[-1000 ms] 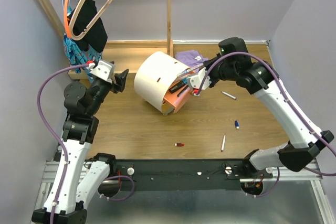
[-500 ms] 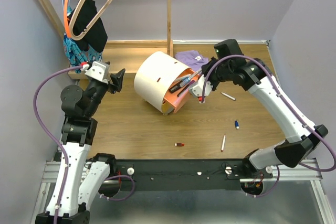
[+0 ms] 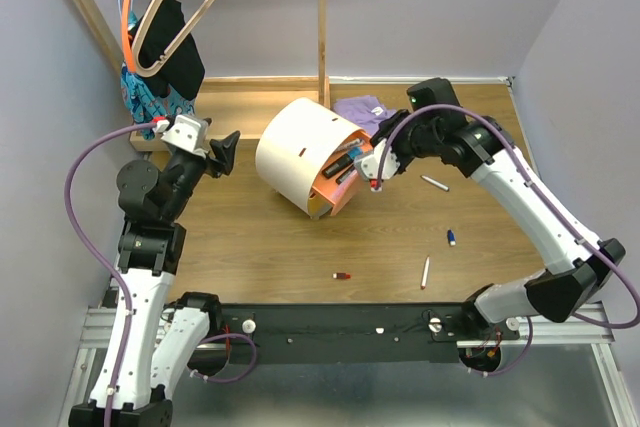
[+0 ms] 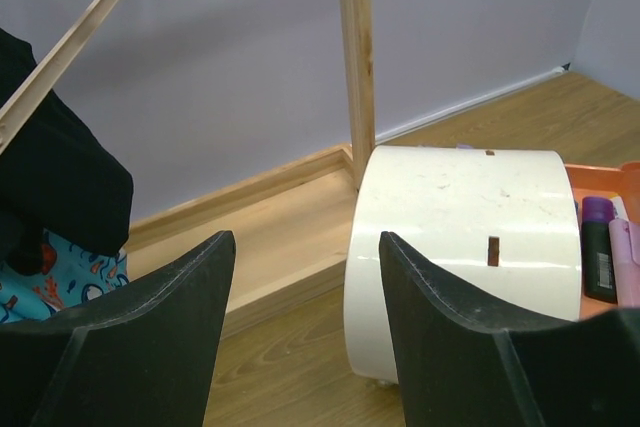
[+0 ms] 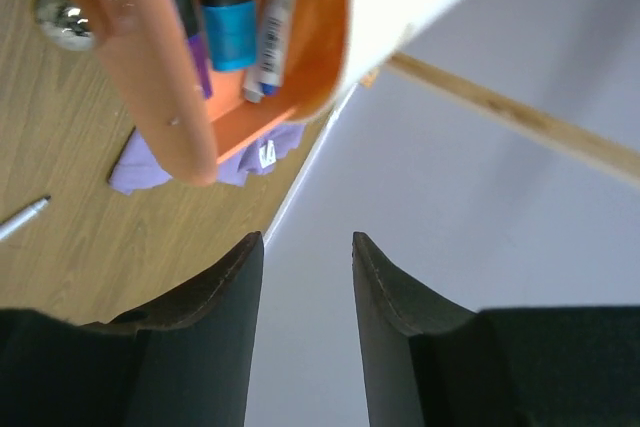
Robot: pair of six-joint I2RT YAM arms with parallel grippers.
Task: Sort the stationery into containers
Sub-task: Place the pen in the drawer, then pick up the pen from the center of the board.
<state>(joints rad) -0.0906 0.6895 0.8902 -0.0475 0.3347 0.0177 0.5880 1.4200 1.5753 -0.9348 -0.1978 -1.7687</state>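
Observation:
The cream-white drum (image 3: 297,149) lies on its side mid-table, its orange drawer (image 3: 335,185) pulled out towards the right with several markers in it. My right gripper (image 3: 366,161) hovers just right of the drawer, open and empty. In the right wrist view (image 5: 307,247) the drawer (image 5: 170,97) shows purple (image 5: 185,7) and blue (image 5: 230,32) markers. My left gripper (image 3: 228,152) is open and empty left of the drum, which also shows in the left wrist view (image 4: 460,237). Loose on the table are two white pens (image 3: 435,183) (image 3: 425,272), a blue marker (image 3: 452,237) and a small red piece (image 3: 342,275).
A purple cloth (image 3: 360,107) lies behind the drawer. A wooden tray (image 3: 240,97) and an upright post (image 3: 322,27) stand at the back. Clothes on hangers (image 3: 160,47) hang at the back left, near my left arm. Walls close both sides.
My right gripper has dipped and shifted slightly beside the drawer. My left arm has stayed almost still.

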